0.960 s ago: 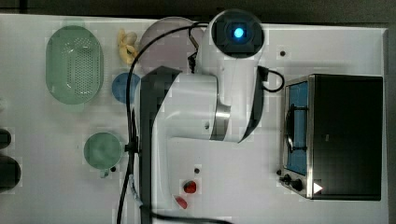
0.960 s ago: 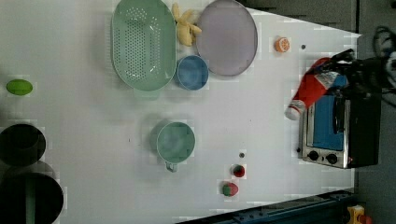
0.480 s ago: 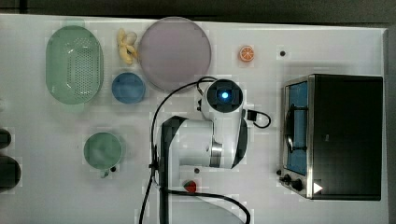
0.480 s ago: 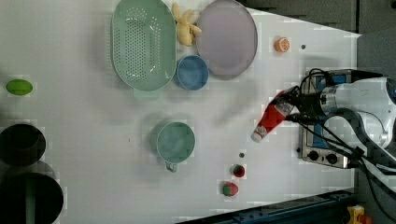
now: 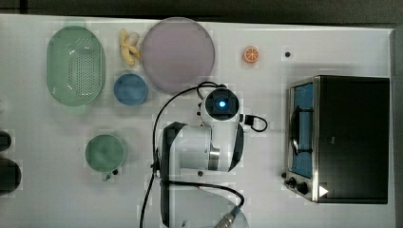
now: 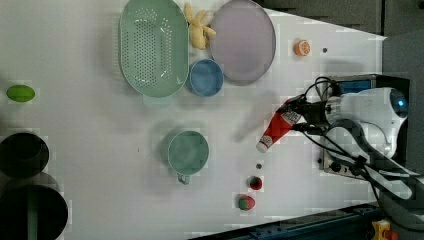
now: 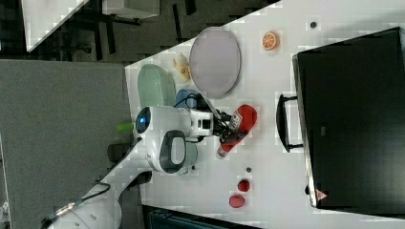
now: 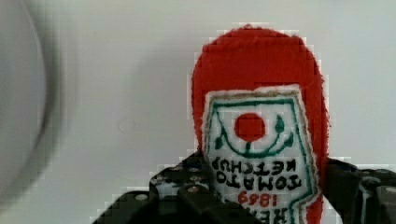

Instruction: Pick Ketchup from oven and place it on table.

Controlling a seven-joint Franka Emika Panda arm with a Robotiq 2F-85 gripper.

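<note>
Top view: white table [image 5: 57, 190] spanning nearly everything, dark strip of room beyond its far edge. Oven [image 5: 340, 137] standing at the top view's right, glass door facing the arm. Well away from the oven toward the top view's left: lilac plate [image 5: 178, 54], blue bowl [image 5: 130, 89], green colander [image 5: 76, 65], green mug [image 5: 105, 153].

Left view: ketchup [image 6: 277, 128] held off the white surface, just outside the oven [image 6: 350, 85] door, tilted, cap pointing away from the oven. Hand [image 6: 300, 117] pinching the bottle's red end. Two small red fruits [image 6: 250, 192] lying on the table near the oven's knob end.

Right view: ketchup [image 7: 236, 128] between the oven [image 7: 353, 119] handle and the arm, apart from the handle. Grey partition and dark floor beyond the table's edge, far from the oven.

Wrist view: hand [image 8: 261, 200] clamped on both sides of the ketchup [image 8: 259, 93] label, bare white table [image 8: 116, 70] behind.
</note>
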